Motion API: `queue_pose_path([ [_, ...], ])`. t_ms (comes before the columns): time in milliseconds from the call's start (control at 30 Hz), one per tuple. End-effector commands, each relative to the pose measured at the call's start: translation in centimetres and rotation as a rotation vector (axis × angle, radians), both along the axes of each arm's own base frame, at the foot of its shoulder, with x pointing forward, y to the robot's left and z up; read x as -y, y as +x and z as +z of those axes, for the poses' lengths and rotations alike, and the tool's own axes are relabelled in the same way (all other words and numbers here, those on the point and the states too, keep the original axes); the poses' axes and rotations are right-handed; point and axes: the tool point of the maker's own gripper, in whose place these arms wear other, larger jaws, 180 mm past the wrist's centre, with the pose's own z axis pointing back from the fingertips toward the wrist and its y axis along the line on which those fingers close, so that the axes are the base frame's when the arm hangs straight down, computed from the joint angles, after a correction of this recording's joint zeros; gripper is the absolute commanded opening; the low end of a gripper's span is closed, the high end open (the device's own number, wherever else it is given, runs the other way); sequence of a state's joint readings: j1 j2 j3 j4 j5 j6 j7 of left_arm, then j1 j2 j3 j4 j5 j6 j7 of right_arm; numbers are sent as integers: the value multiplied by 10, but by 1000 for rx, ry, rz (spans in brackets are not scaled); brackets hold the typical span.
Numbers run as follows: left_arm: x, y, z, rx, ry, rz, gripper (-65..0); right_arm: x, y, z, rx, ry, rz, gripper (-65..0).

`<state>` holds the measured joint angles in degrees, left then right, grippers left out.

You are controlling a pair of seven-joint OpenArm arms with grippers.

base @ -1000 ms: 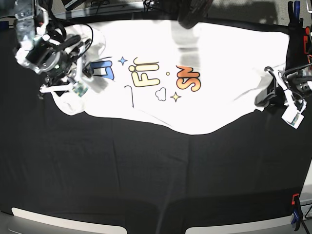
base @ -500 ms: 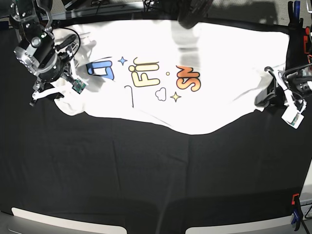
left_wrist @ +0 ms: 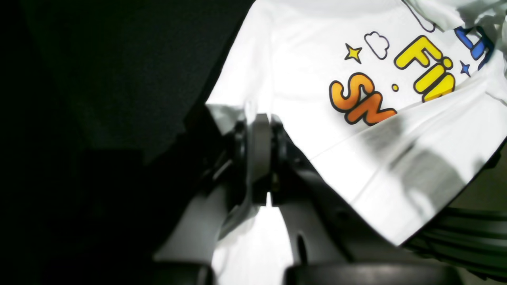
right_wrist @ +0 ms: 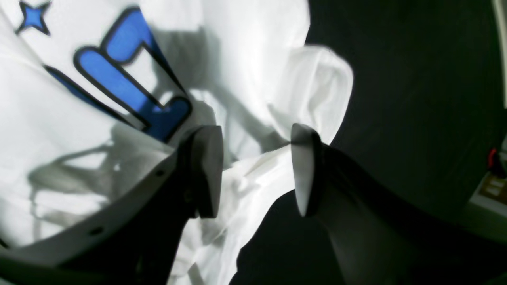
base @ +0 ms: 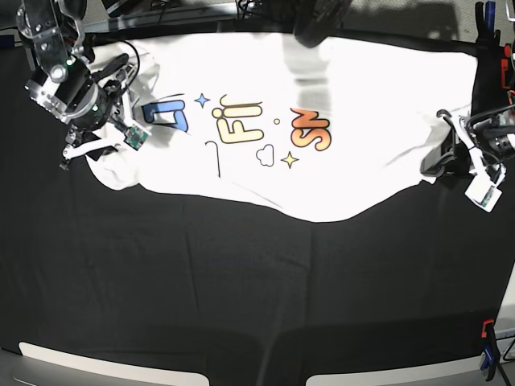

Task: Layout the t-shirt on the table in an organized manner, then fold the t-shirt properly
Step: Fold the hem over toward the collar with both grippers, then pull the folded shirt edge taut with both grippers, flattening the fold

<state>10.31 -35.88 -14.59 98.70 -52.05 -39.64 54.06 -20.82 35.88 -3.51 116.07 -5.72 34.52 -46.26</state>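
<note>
Worktop: large flat surface (base: 241,289) draped in wrinkled black cloth; a red-and-blue clamp (base: 488,347) grips its near right edge, and further clamps (base: 491,20) sit at the far right corner.
T-shirt: white short-sleeved cloth t-shirt (base: 362,161) with blue, yellow and orange cartoon lettering, stars and a cloud, lying print-up across the far half of the worktop, reaching nearly from the left edge to the right edge; its near hem curves unevenly.
Folds: the end toward the left edge is bunched and creased, partly covering the blue lettering (base: 165,115).
Left claw: (left_wrist: 261,158) clenched on the t-shirt's edge near the worktop's right edge, with white cloth pinched between its closed jaws.
Right claw: (right_wrist: 255,170) released, jaws standing wide over the bunched cloth near the far left corner; nothing held between them.
Open room: the whole near half of the worktop is bare black cloth, from the shirt's hem to the near edge.
Surroundings: cables and dark equipment beyond the far edge; details cannot be made out.
</note>
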Motion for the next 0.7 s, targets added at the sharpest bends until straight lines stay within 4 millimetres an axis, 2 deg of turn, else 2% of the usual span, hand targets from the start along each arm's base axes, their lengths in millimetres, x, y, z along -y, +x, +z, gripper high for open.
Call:
queue_pose_path([
  [0, -1, 7, 14, 48, -8, -8, -650, 0, 7, 8, 35, 5, 9, -374],
  [167, -1, 7, 15, 49, -8, -8, -650, -2, 11, 11, 59, 24, 4, -377],
  [233, -1, 7, 15, 49, -8, -8, -650, -1, 12, 12, 65, 25, -6, -402],
  [367, -1, 7, 15, 49, -8, -8, -650, -1, 12, 12, 68, 31, -11, -500],
  [433, -1, 7, 15, 49, -8, -8, -650, -1, 13, 13, 72, 35, -19, -627],
  [467, -1, 7, 15, 49, -8, -8, -650, 0, 14, 14, 80, 37, -32, -650],
  [667, 0, 8, 16, 58, -15, -6, -650, 4, 21, 23, 134, 46, -92, -650],
])
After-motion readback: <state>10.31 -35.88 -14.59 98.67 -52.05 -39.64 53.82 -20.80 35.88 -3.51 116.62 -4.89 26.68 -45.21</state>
